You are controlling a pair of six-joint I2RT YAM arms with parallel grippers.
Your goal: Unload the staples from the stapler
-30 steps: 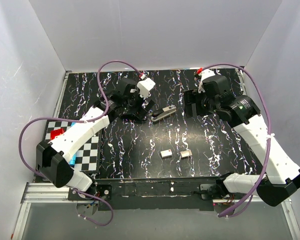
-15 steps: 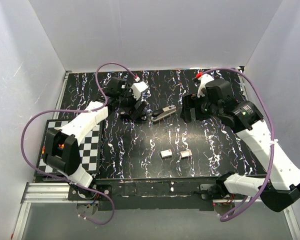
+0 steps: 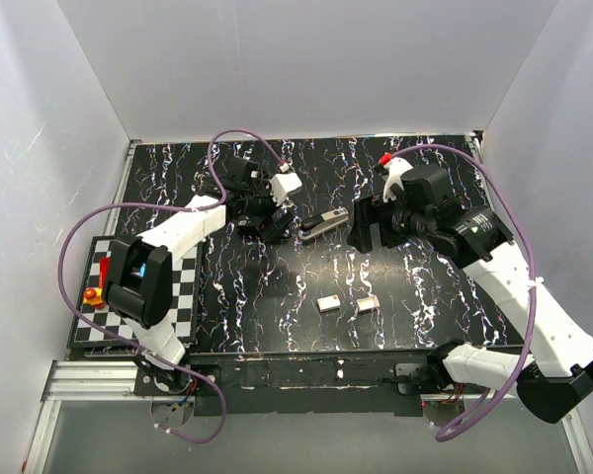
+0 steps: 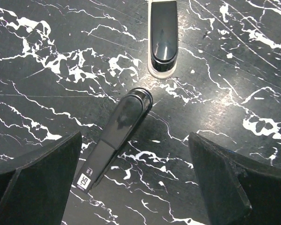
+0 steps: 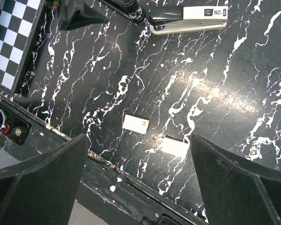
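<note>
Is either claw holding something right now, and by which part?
Nothing is held: left gripper and right gripper both stand open, the stapler lying free on the table.

I have the stapler (image 3: pixel 324 223) lying on the surface (image 3: pixel 415 296) between my left end effector (image 3: pixel 280 229) and right end effector (image 3: pixel 364 235). Nearer me, the left block (image 3: pixel 328 303) and right block (image 3: pixel 367 303) sit side by side. A checkered board (image 3: pixel 183 301) lies at the far left.

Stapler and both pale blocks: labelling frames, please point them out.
stapler (image 3: pixel 324 224), top view, middle of body.
left-arm-side pale block (image 3: pixel 328 304), top view, top face.
right-arm-side pale block (image 3: pixel 367 304), top view, top face.
</note>
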